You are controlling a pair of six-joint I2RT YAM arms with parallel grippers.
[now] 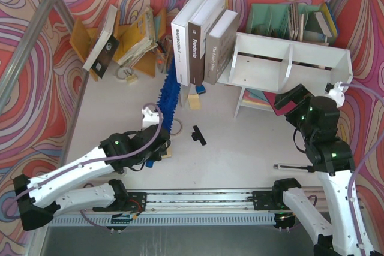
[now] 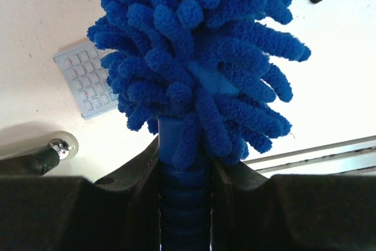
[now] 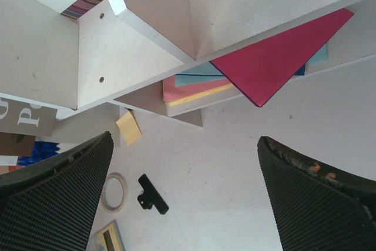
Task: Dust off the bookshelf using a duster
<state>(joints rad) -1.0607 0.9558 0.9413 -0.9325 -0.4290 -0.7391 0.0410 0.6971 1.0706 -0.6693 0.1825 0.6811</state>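
The duster (image 1: 168, 95) is held above the table in front of the upright books, its fluffy blue head pointing away from the arms. My left gripper (image 1: 157, 143) is shut on its ribbed blue handle (image 2: 183, 192) at the near end. In the left wrist view the duster head (image 2: 194, 45) fills the upper half, just past the left gripper (image 2: 183, 158). The white bookshelf (image 1: 288, 63) stands at the back right on legs, with a divider between its two compartments. My right gripper (image 1: 293, 97) hovers open beside the bookshelf's front. The right wrist view shows the right gripper (image 3: 183, 139) holding nothing, with the bookshelf (image 3: 135, 33) above it.
Tall books (image 1: 201, 37) stand left of the shelf, with a yellow rack (image 1: 129, 34) farther left and a green organiser (image 1: 282, 19) behind. A magenta folder (image 3: 276, 57) and stacked coloured sheets (image 3: 194, 89) lie under the shelf. A black clip (image 1: 198, 135), tape ring (image 3: 114, 192) and calculator (image 2: 88, 80) are on the table.
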